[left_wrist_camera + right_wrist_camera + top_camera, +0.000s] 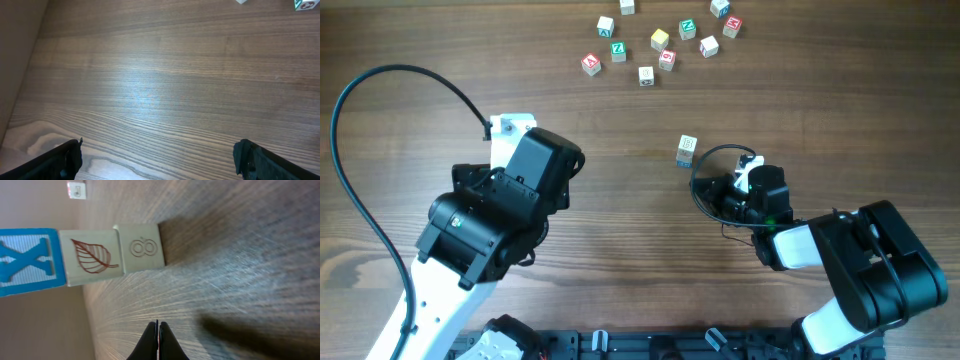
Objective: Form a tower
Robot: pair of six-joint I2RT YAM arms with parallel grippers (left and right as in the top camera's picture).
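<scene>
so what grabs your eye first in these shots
The tower fills the right wrist view: three cubes, a blue X, a red leaf and an 8, standing alone on the table. The shut right tool points at it, empty, a little apart. Loose cubes lie scattered at the far side.
</scene>
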